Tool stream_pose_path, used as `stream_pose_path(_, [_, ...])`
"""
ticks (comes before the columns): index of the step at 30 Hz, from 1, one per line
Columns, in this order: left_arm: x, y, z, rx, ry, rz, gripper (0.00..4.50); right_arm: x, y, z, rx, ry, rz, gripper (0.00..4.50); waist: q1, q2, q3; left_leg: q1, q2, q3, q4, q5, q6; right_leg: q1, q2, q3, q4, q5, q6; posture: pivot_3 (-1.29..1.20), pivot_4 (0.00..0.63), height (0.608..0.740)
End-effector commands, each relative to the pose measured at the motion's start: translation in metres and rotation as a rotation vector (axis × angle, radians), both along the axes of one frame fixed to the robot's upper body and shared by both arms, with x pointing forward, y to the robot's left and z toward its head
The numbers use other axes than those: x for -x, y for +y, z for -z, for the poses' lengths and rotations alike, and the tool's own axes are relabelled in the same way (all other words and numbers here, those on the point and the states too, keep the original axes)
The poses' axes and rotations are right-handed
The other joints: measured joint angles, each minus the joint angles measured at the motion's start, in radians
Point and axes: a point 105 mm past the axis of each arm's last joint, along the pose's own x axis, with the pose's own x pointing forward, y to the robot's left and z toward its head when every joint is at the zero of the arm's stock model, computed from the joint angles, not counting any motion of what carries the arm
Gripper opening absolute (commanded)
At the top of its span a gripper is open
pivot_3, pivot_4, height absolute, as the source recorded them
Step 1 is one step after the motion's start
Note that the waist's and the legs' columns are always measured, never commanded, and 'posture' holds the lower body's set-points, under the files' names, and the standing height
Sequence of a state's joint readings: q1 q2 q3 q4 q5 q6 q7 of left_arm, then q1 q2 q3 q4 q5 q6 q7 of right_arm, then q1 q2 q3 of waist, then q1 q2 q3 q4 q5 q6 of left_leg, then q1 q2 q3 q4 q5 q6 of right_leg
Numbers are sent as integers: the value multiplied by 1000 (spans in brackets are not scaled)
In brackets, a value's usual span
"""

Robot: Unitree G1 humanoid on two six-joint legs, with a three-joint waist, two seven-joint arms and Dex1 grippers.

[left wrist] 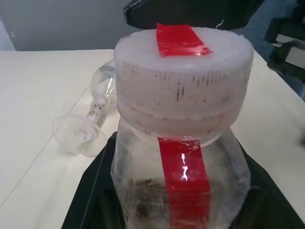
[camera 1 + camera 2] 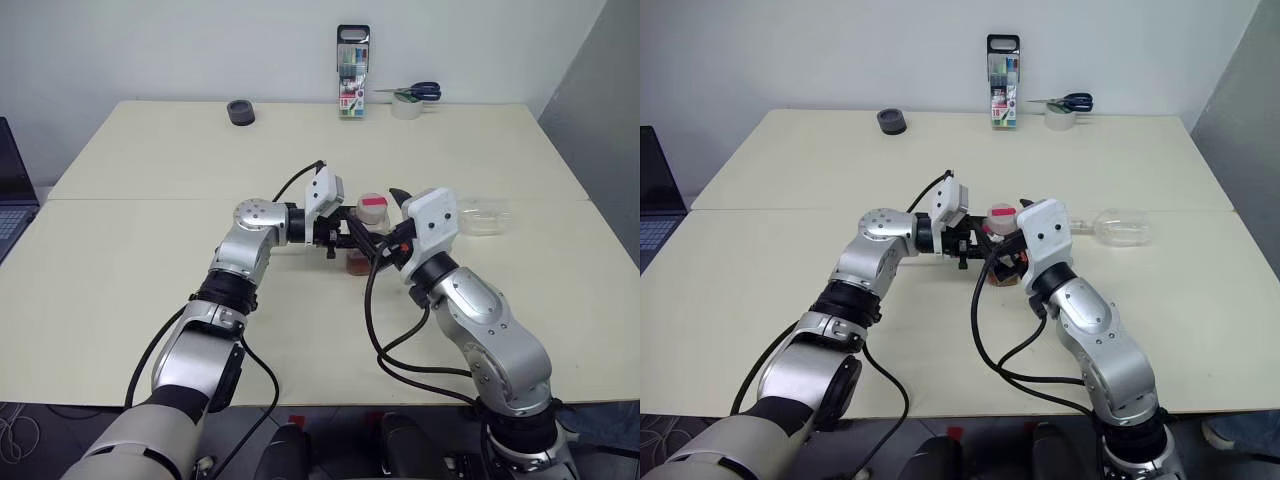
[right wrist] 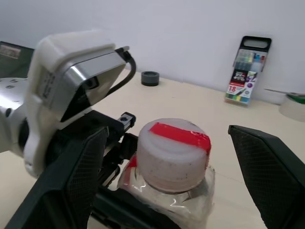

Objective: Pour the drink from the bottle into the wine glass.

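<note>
My bottle [image 1: 181, 191] is clear, glossy plastic, its cap [image 1: 183, 86] a whitish, ribbed, dull plastic crossed by shiny red tape; my right end effector [image 3: 167, 181] has matt black fingers with a fine textured grip; the glass [image 1: 93, 119] is clear, smooth; the counter [image 2: 150, 290] is matt cream.

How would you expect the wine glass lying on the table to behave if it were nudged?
The wine glass lies on its side, so its rounded bowl would probably let it roll. It looks like thin clear glass with a slim stem, so likely fragile, and probably light and easily shifted.
</note>
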State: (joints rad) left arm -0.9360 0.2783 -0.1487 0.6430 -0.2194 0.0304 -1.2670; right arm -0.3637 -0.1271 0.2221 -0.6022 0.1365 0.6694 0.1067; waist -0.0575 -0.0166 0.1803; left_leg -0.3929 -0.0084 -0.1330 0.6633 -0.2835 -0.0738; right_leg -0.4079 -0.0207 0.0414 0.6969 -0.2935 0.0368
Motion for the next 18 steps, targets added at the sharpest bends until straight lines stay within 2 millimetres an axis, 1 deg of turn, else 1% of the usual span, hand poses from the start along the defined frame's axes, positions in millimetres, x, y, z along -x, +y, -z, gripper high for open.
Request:
stream_pose_path(1, [-1,-4,-17,27,-63,7,1865,-1,-2,-13,-40,-57,36,4284,0,0,0,0,0,0,0,0,0,0,0,0,0,0,0,0,150,740])
stream_pose_path(8, [-1,-4,-15,23,-65,7,1865,-5,-1,-11,-63,-53,64,4284,0,0,0,0,0,0,0,0,0,0,0,0,0,0,0,0,150,740])
stream_pose_path(11, [-1,-3,-15,21,-66,8,1865,-5,0,-12,-75,-59,67,3656,-1,0,0,0,0,0,0,0,0,0,0,0,0,0,0,0,150,740])
stream_pose_path(16, [0,-3,-15,18,-67,10,1859,-4,3,-7,-70,-43,56,1918,-1,0,0,0,0,0,0,0,0,0,0,0,0,0,0,0,150,740])
stream_pose_path(18, [0,-3,-15,18,-67,10,1859,-4,4,-5,-63,-37,52,1841,-1,0,0,0,0,0,0,0,0,0,0,0,0,0,0,0,150,740])
